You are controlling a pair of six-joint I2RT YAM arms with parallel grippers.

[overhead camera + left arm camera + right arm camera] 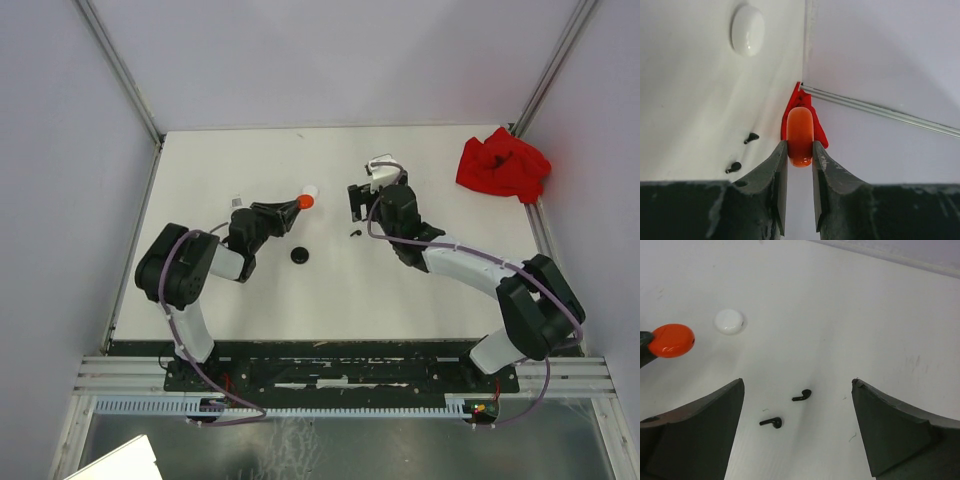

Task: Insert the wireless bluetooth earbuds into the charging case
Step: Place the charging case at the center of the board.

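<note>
On the white table (400, 290), metal rails run along the left and right sides and a pale wall closes the back. A crumpled red cloth (502, 165) sits in the far right corner, touching the right rail.

Left gripper (800, 147) is clamped on an orange-red round case (800, 125), gripped by its sides and held on edge. Right gripper (798, 381) has its jaws wide apart, nothing between the fingers (700, 435).

A white round case (729, 321) lies flat just beyond the orange-red one. A black round case (300, 255) lies alone, nearer the arm bases, near the left gripper.

Smallest: two black earbuds (802, 395), comma-shaped, glossy, each a rounded head with a short stem. They lie flat on the table, near each other but not touching, second one (771, 422) to the lower left in the right wrist view.

Both sit mid-table, well apart from every rail and from the cloth, bare surface on all sides. In the right wrist view they fall in the gap between the spread fingers, closer to the left finger; the gripper is well above them. They lie to the right of the left gripper and its case, untouched.
</note>
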